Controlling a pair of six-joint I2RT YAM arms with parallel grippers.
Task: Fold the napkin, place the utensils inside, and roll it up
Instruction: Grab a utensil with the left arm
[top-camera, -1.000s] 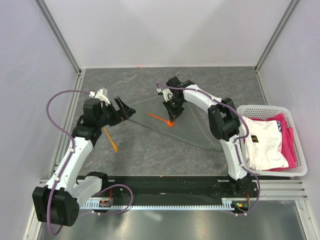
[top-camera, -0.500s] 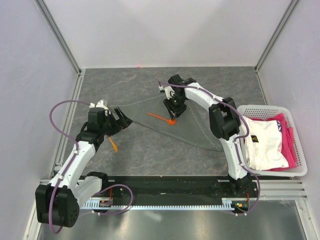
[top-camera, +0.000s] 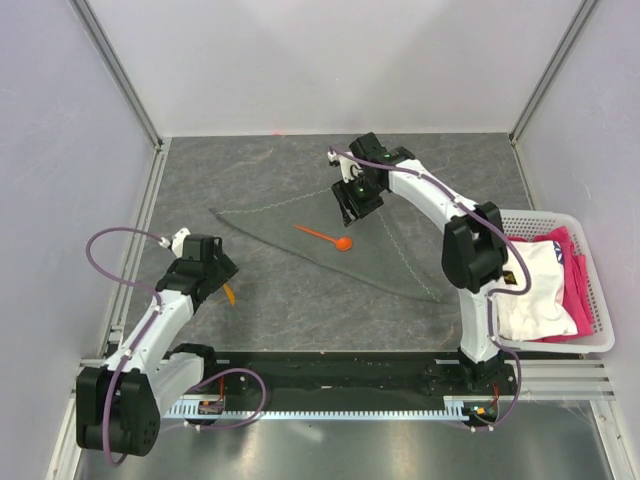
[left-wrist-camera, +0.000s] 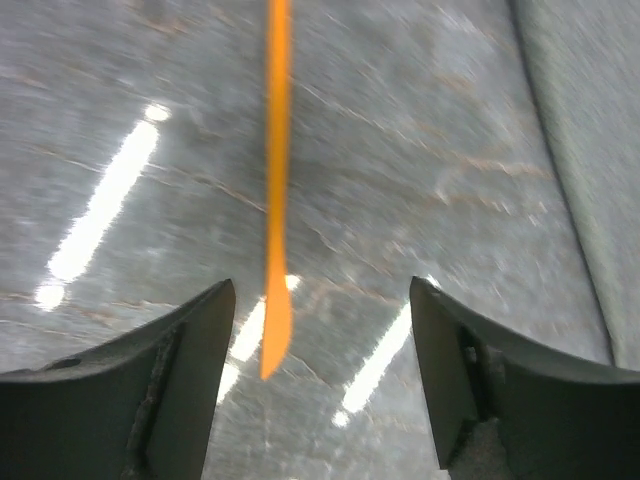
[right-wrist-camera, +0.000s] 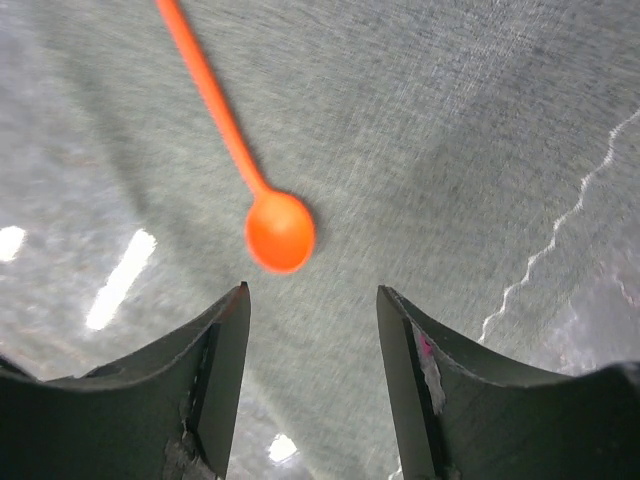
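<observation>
The dark grey napkin (top-camera: 365, 235) lies flat, folded into a triangle, with its pale hem (right-wrist-camera: 560, 220) showing. An orange spoon (top-camera: 322, 236) rests on it. My right gripper (top-camera: 347, 210) hovers open just behind it. In the right wrist view the spoon's bowl (right-wrist-camera: 280, 232) lies just ahead of my open right gripper (right-wrist-camera: 312, 300), untouched. The second orange utensil (top-camera: 230, 293) lies on the bare table left of the napkin. My left gripper (top-camera: 218, 275) is over it, open. In the left wrist view this slim utensil (left-wrist-camera: 276, 200) ends between the fingers of the gripper (left-wrist-camera: 320, 300), nearer the left one.
A white basket (top-camera: 500, 215) holding white and pink fabrics stands at the right edge of the table. Metal frame rails run along the left side and the near edge. The napkin's edge (left-wrist-camera: 590, 150) lies to the right of my left gripper.
My right gripper has opened and drawn back from the spoon. My left arm has pulled back to the near left, over the second utensil, its jaws narrowing a little.
</observation>
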